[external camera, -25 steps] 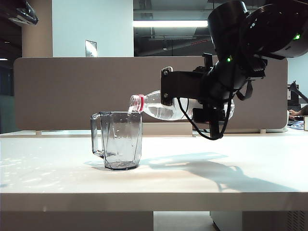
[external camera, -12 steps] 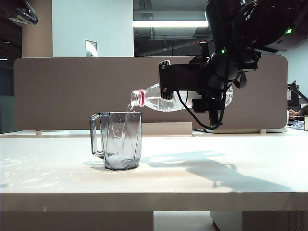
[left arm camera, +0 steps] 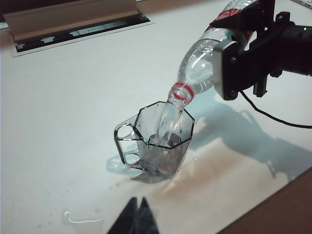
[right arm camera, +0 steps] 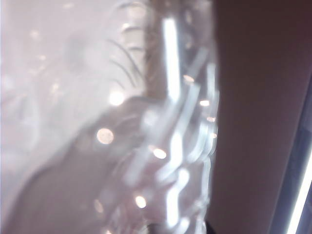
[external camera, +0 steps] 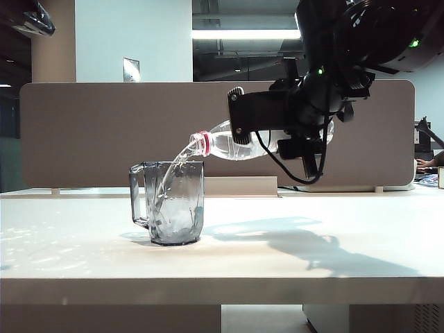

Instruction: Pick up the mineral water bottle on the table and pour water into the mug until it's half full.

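On the white table (external camera: pixel 83 257), left of centre: faceted smoky-grey mug (external camera: pixel 175 202), upright, angular handle facing left. Water (external camera: pixel 171 182) now arcs from the bottle mouth into it in a full stream; a second ago only a trickle. Mineral water bottle (external camera: pixel 222 144), clear ribbed plastic, lies near level, long axis left-right, red-ringed neck tipped down-left over the rim. Right gripper (external camera: pixel 260 123) clamps its body. Left gripper (left arm camera: pixel 138 217) fingertips together, high above the table.
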